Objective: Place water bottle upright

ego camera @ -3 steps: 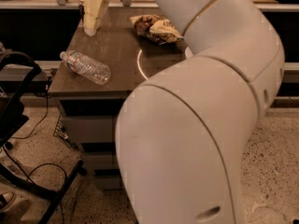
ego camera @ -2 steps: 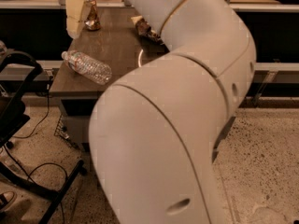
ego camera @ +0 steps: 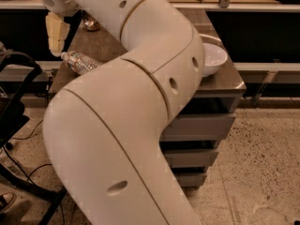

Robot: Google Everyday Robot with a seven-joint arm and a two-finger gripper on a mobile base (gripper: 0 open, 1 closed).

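Though whether the gripper [ego camera: 56, 33] stood spread could not be told, the water bottle [ego camera: 83, 63] lying just below it looked light, slick, crushable, best taken around its ribbed middle.

We see a creamy white arm [ego camera: 140, 102] with thin dark lines and small dark dots on it. The gripper [ego camera: 56, 41] is pale yellow and hangs at the top left, near the water bottle [ego camera: 83, 63], which is clear with little ridges. The table [ego camera: 226, 78] has a dark brown top and grey drawers [ego camera: 201, 125]. The bowl [ego camera: 213, 58] is white. The floor [ego camera: 262, 163] is tan with many dark specks. The frame [ego camera: 14, 97] at the left is black.
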